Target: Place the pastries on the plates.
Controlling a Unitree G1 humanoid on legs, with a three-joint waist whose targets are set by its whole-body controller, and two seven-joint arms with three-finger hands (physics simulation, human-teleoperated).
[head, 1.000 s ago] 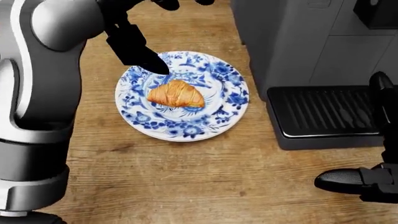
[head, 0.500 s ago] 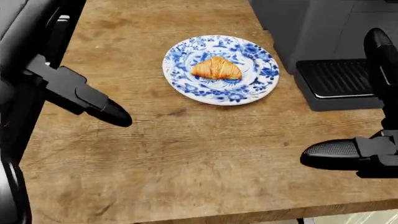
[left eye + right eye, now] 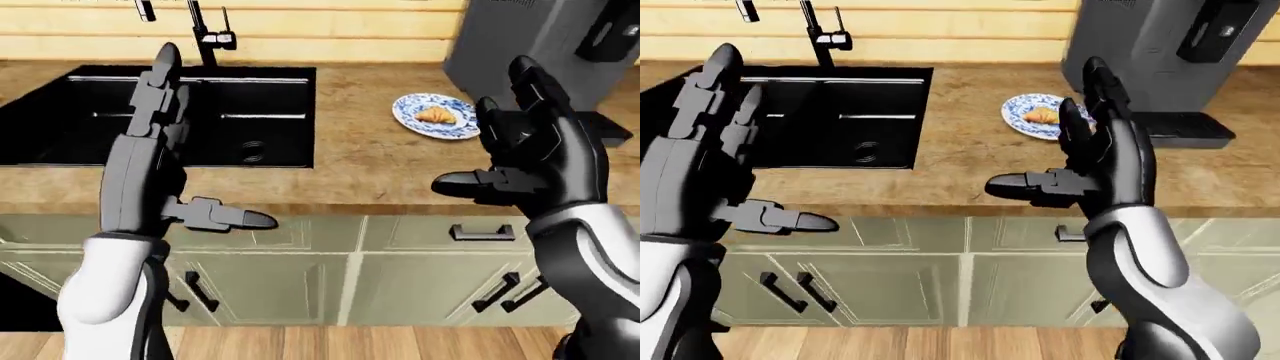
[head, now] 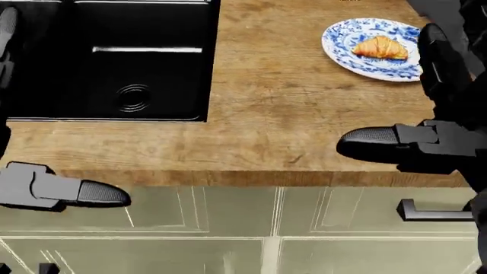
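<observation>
A golden croissant [image 4: 379,47] lies on a blue-and-white patterned plate [image 4: 344,55] at the top right of the head view, on a wooden counter [image 4: 281,108]. The plate and croissant also show in the left-eye view [image 3: 435,115]. My left hand [image 3: 165,142] is open and empty, fingers pointing up, held at the left over the counter's near edge by the sink. My right hand [image 3: 520,146] is open and empty, fingers up, between me and the plate, not touching it. No other pastry or plate shows.
A black sink [image 3: 170,112] with a faucet [image 3: 205,34] is set in the counter at the left. A grey coffee machine [image 3: 1160,52] with a drip tray [image 3: 1185,127] stands right of the plate. Pale green cabinet doors [image 3: 340,277] lie below the counter.
The whole picture has pulled back and shifted: the plate has moved to the top right and shrunk, and the sink and cabinet fronts have come into view. Both hands drew back from the plate, open.
</observation>
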